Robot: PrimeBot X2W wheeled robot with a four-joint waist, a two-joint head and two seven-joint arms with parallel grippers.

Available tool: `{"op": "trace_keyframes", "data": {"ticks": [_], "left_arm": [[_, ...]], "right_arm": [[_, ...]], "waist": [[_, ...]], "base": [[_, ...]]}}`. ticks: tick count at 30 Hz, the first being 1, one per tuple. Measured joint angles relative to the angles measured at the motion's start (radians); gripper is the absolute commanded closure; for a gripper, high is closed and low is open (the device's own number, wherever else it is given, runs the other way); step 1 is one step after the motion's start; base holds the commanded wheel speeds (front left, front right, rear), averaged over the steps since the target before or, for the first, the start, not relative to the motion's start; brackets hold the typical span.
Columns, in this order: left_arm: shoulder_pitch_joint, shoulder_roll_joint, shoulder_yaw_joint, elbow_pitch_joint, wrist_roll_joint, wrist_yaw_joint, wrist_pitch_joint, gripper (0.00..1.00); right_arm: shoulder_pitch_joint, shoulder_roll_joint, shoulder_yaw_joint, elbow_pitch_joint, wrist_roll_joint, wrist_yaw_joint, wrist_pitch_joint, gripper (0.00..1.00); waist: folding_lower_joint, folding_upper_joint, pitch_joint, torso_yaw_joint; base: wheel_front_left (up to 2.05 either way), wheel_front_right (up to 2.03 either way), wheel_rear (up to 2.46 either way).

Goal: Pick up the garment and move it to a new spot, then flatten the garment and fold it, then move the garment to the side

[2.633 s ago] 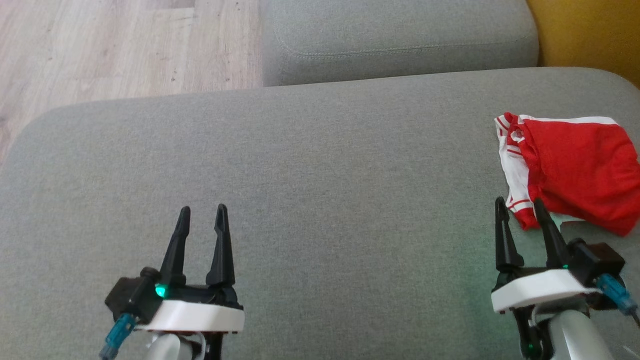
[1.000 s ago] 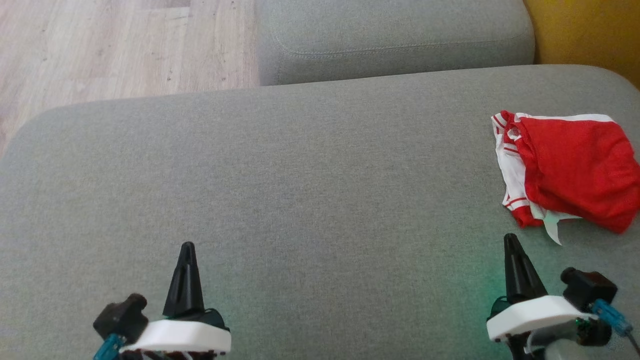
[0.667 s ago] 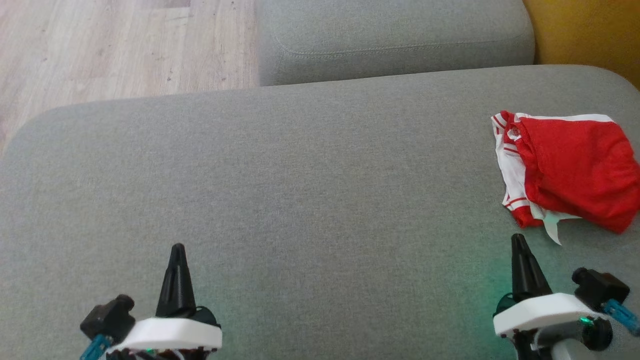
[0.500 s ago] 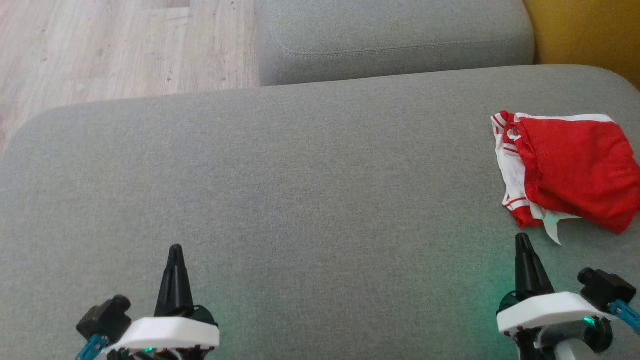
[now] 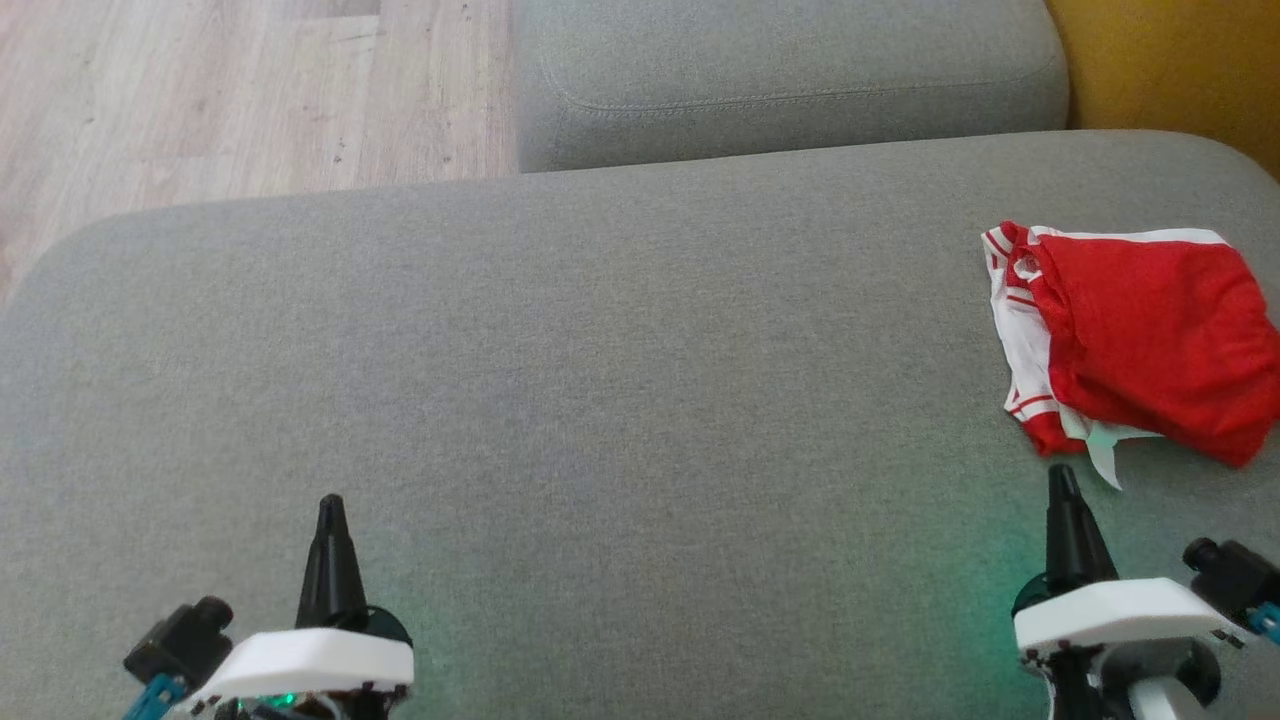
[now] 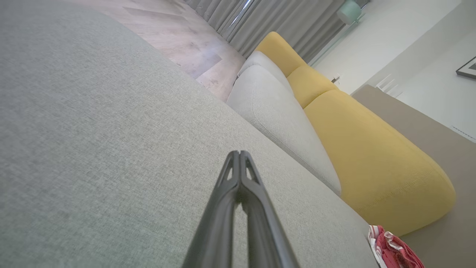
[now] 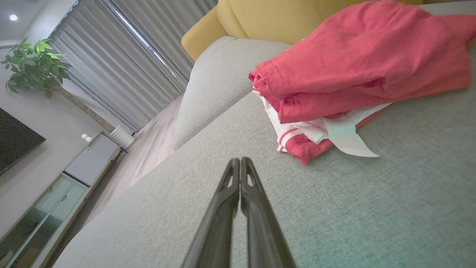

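Note:
The garment is a red piece with white striped trim, folded into a small bundle at the right end of the grey sofa seat. In the right wrist view the garment lies just beyond the fingertips, a white label sticking out of it. My right gripper is shut and empty, a short way in front of the bundle's near corner, not touching it. Low at the near left, my left gripper is shut and empty over bare cushion. The left wrist view catches the garment at its bottom right.
A second grey cushion lies beyond the seat, with a yellow cushion at the far right. Wooden floor shows at the upper left. The right wrist view shows curtains, a plant and a low cabinet far off.
Both grippers were open 2.6 s ago and have shut. Over the last second both moved apart, the left drifting left, the right slightly right. The garment lies unmoved.

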Motion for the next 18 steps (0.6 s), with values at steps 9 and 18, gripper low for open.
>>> {"op": "trace_keyframes", "data": {"ticks": [9, 18], "left_arm": [[-0.007, 0.000, 0.022, 0.001, -0.084, -0.002, 0.026, 1.00], [-0.020, 0.000, 0.036, 0.002, -0.166, -0.009, 0.049, 1.00]], "right_arm": [[-0.001, 0.000, -0.016, -0.007, 0.099, 0.000, 0.024, 1.00], [-0.005, 0.000, -0.025, -0.016, 0.200, 0.000, 0.050, 1.00]], "waist": [[0.0000, 0.0000, 0.000, 0.000], [0.0000, 0.0000, -0.001, 0.000]], "base": [[0.00, 0.00, 0.00], [0.00, 0.00, 0.00]]}}
